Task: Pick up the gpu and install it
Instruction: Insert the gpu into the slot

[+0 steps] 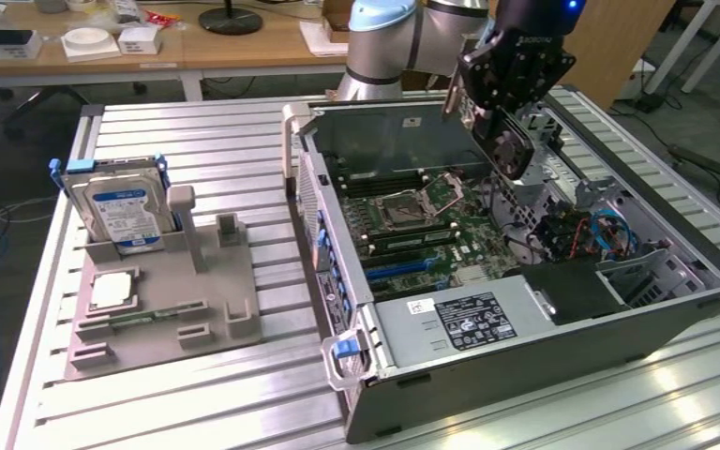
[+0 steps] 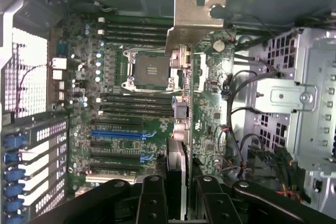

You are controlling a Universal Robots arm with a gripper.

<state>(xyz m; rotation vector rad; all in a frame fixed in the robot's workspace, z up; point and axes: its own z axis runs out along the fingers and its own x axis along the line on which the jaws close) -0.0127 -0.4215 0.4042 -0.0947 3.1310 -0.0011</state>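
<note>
Pincer [image 1: 501, 111] partly closed, fingers [image 2: 151, 198] clamped on the gpu [image 1: 514, 150], which hangs edge-down over the open computer case [image 1: 585, 337]. Open room lies beneath it down to the motherboard [image 2: 207, 114]. Blue slots [image 2: 118, 135] flank the card on one side, drive cage [image 2: 299, 98] and loose cables [image 2: 236, 108] on the other. Wrist view: silver bracket [image 2: 195, 17] beside the CPU socket [image 2: 149, 69]. Exterior view: hard drive [image 1: 123, 211] well apart, outside the case

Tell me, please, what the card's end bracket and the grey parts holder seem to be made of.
The end bracket: thin sheet metal, probably steel; dull silvery sheen, bent tab. The parts holder: likely plastic; matte grey, blocky moulded shapes.
</note>
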